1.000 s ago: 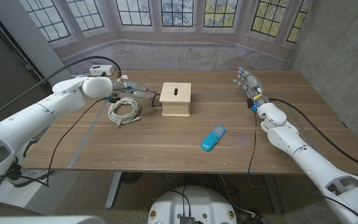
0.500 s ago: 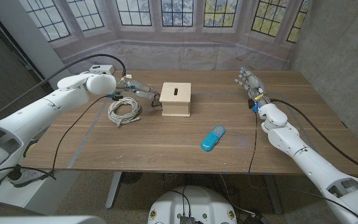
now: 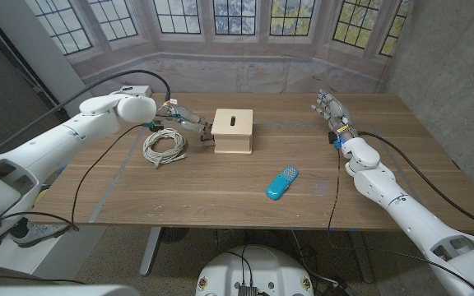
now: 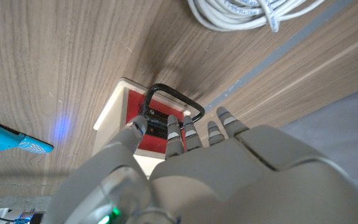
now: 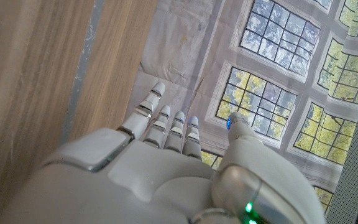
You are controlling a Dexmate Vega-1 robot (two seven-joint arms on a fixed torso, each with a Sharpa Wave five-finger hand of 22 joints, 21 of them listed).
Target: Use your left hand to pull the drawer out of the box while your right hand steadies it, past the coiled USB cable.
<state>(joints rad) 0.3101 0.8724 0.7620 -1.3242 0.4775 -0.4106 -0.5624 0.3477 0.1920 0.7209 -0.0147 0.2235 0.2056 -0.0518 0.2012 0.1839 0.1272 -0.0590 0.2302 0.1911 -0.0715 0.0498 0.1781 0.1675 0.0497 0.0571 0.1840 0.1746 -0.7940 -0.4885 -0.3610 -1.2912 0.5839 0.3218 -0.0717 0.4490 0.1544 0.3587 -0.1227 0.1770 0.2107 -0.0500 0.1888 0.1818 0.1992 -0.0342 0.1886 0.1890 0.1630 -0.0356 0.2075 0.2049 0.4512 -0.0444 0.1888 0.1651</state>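
A pale wooden box (image 3: 233,131) with a slot in its top stands at mid-table. Its red drawer front (image 4: 143,124) carries a black loop handle (image 4: 178,98) on the side facing my left hand (image 3: 183,121). The left hand's thumb and fingertips (image 4: 173,126) sit at the handle's base. They do not grip it. The coiled white USB cable (image 3: 164,145) lies on the table just below that hand. My right hand (image 3: 331,108) stands far to the right of the box with its fingers apart, holding nothing.
A blue flat object (image 3: 281,182) lies on the table in front of the box, toward the right. Bare wood runs between the box and my right hand. Black cables trail from both wrists across the table (image 3: 220,197).
My left hand has crept to the right, closer to the box, and its fingertips now reach the drawer handle. The box, cable and right hand have not moved.
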